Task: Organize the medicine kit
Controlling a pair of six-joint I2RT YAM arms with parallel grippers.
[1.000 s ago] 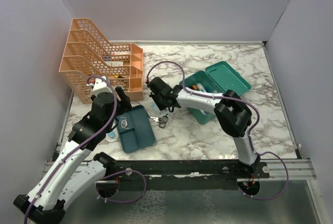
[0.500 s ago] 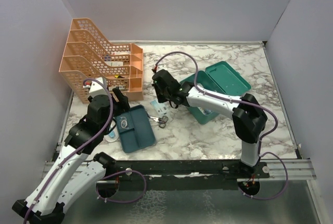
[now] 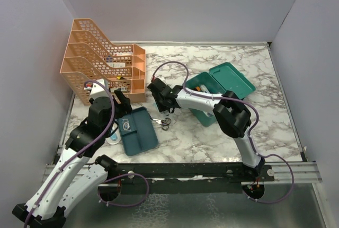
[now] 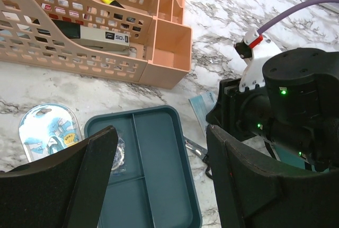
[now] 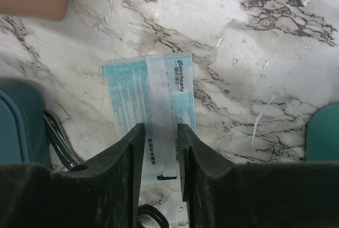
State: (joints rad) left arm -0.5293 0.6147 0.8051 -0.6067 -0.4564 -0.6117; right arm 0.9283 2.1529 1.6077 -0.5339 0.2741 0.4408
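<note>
Medicine kit point(image 3: 207, 115): lid open, 2 o'clock on table, some contents inside. Still loose, near to far: tray point(image 3: 139, 132) under spread left gripper point(image 4: 161, 148); scissors point(image 3: 165, 123); sachet point(image 5: 151, 95) beneath right gripper point(image 5: 160, 128), jaws slightly parted, seemingly ungripped.

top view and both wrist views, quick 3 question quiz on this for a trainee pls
1. True or false: the kit is shut.
2. In the right wrist view, what lies on the table between the fingers of the right gripper?
A. a pill bottle
B. a blue and white packet
C. a roll of tape
3. Fill the gap: in the left wrist view, the fingers of the left gripper frame a teal divided ____.

Key
1. False: it stands open.
2. B
3. tray
</note>
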